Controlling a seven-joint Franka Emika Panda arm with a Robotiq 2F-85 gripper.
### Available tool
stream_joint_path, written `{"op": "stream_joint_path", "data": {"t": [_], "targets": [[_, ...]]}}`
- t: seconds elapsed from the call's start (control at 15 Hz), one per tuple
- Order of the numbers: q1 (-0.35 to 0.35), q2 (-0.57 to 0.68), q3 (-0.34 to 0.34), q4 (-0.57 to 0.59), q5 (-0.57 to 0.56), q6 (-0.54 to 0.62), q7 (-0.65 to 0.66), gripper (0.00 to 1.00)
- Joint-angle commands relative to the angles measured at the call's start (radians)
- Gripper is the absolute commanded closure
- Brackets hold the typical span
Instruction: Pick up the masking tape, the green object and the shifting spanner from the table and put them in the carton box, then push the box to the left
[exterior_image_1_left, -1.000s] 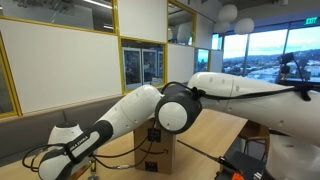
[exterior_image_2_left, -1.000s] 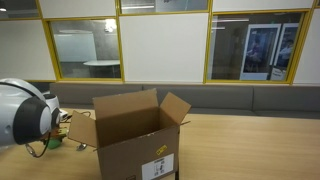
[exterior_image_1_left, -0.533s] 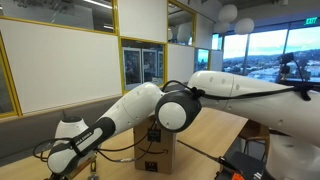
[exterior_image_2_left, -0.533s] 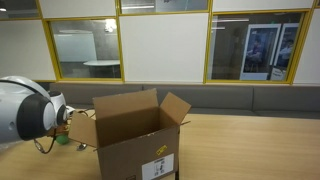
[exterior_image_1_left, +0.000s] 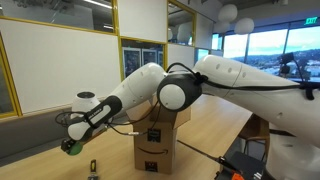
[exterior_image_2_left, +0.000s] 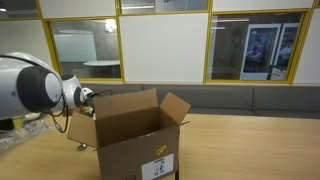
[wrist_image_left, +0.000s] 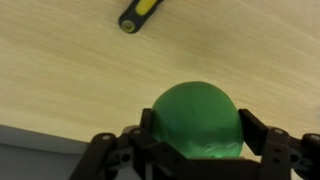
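Note:
My gripper (wrist_image_left: 197, 150) is shut on the green object (wrist_image_left: 197, 122), a round bright green ball that fills the space between the fingers. In an exterior view the gripper (exterior_image_1_left: 71, 146) hangs above the table (exterior_image_1_left: 40, 165), with the green object (exterior_image_1_left: 69, 149) at its tip, off to the side of the carton box (exterior_image_1_left: 160, 135). In an exterior view the gripper (exterior_image_2_left: 86, 97) is beside the open flaps of the carton box (exterior_image_2_left: 128, 135). The masking tape does not show; the shifting spanner lies on the table.
The black-and-yellow handled shifting spanner lies on the light wood below the gripper; it also shows as a small item on the table (exterior_image_1_left: 93, 167). Cables run by the box base (exterior_image_1_left: 150, 165). A bench and glass walls stand behind.
The arm has risen from the tabletop with the green object in its fingers. It has swung closer to the box's open top.

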Motion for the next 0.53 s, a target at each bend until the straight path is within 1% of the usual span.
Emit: {"op": "stream_joint_path", "data": {"t": [0.0, 0.4, 0.47], "targets": [[0.018, -0.204, -0.108, -0.236, -0.023, 0.065, 0.107, 0.4], [0.058, -0.449, -0.266, -0.475, -0.042, 0.075, 0.17, 0.4], [0.038, -0.492, -0.251, -0.511, -0.108, 0.071, 0.209, 0.4]]}}
